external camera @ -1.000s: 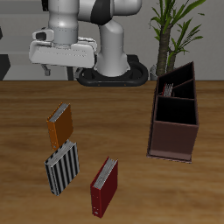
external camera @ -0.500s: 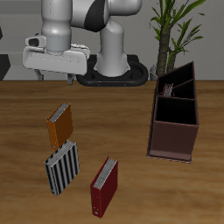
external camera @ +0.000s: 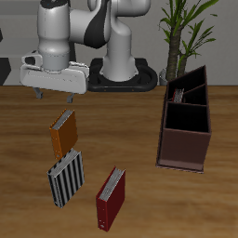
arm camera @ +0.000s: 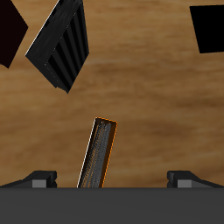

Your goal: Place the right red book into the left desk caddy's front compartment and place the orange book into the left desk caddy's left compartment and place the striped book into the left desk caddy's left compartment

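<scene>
My gripper [external camera: 56,95] hangs open above the orange book [external camera: 61,135], which lies on the table with its white page edges showing. In the wrist view the orange book [arm camera: 98,154] appears edge-on between my spread fingers [arm camera: 42,178], well below them and untouched. The striped book [external camera: 66,178] lies just nearer the table's front edge and shows in the wrist view too as the striped book [arm camera: 58,44]. The left desk caddy [external camera: 182,149] stands across the table. A dark maroon book [external camera: 189,93], by its look the right red book, stands in the caddy's middle compartment.
A brighter red book [external camera: 111,198] lies near the front edge beside the striped book. A potted plant [external camera: 191,33] rises behind the caddy. The robot's base [external camera: 119,79] stands at the back. A black shape [arm camera: 210,26] shows in the wrist view.
My gripper has swung sideways away from the caddy and come lower, ending over the orange book. The books and caddy have not moved.
</scene>
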Controlling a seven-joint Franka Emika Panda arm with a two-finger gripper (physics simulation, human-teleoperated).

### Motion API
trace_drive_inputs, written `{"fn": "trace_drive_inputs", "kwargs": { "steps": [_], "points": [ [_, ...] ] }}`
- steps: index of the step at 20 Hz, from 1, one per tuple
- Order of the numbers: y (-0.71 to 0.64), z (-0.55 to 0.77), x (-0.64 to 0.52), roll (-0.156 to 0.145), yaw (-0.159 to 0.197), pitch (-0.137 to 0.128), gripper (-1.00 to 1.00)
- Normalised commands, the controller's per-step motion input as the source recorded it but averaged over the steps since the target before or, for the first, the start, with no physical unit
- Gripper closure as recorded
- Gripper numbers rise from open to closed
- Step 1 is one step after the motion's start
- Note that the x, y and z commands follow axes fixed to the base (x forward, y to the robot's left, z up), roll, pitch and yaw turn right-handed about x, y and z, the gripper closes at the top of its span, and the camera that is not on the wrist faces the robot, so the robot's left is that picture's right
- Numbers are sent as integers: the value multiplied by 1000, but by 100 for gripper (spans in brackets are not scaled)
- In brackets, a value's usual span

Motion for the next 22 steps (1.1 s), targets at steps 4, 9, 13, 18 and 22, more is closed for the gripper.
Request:
{"fn": "trace_drive_inputs", "kwargs": {
  "steps": [4,9,13,18,22],
  "points": [
    [45,-174,48,15,-22,9,-100],
    [32,-261,169,17,-18,14,-100],
    [36,-124,31,3,-21,-3,-100],
    [11,-331,65,9,3,27,-100],
    [-10,-219,22,18,-3,18,-100]
  ]
}}
